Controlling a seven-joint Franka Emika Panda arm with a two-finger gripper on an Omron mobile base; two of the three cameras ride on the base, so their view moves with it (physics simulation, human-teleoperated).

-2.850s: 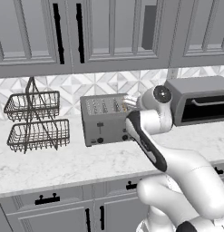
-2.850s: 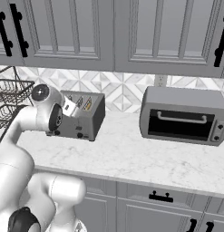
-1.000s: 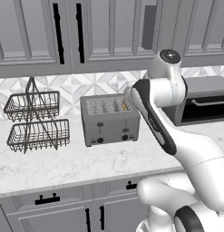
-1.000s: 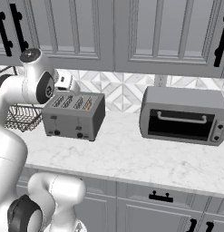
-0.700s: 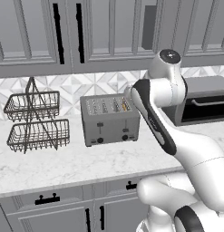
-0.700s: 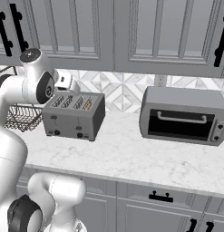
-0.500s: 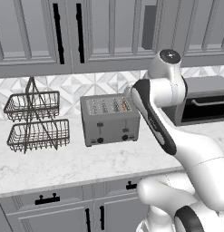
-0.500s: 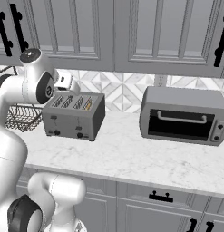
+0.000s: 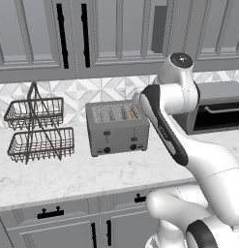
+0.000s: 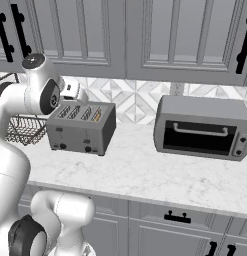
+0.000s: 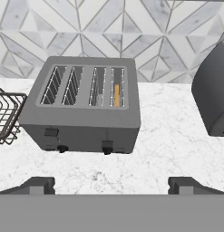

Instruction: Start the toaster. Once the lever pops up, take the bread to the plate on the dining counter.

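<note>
Marble worktop (image 11: 177,136), toaster (image 11: 86,108) with bread (image 11: 116,94) mostly sunk in its rightmost slot, tool (image 11: 111,183) spread wide above.

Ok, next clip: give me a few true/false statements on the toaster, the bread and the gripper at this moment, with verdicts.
1. The bread sits in the rightmost slot of the toaster as the hand view shows it. True.
2. The gripper is shut on the bread. False: its fingertips stand wide apart and hold nothing, back from the toaster.
3. A two-tier wire basket stands on the counter on the toaster's left in the left base view. True.
4. The toaster oven has its door hanging open. False: the door is closed.
5. The toaster lies tipped on its side. False: it stands upright, slots facing up.
</note>
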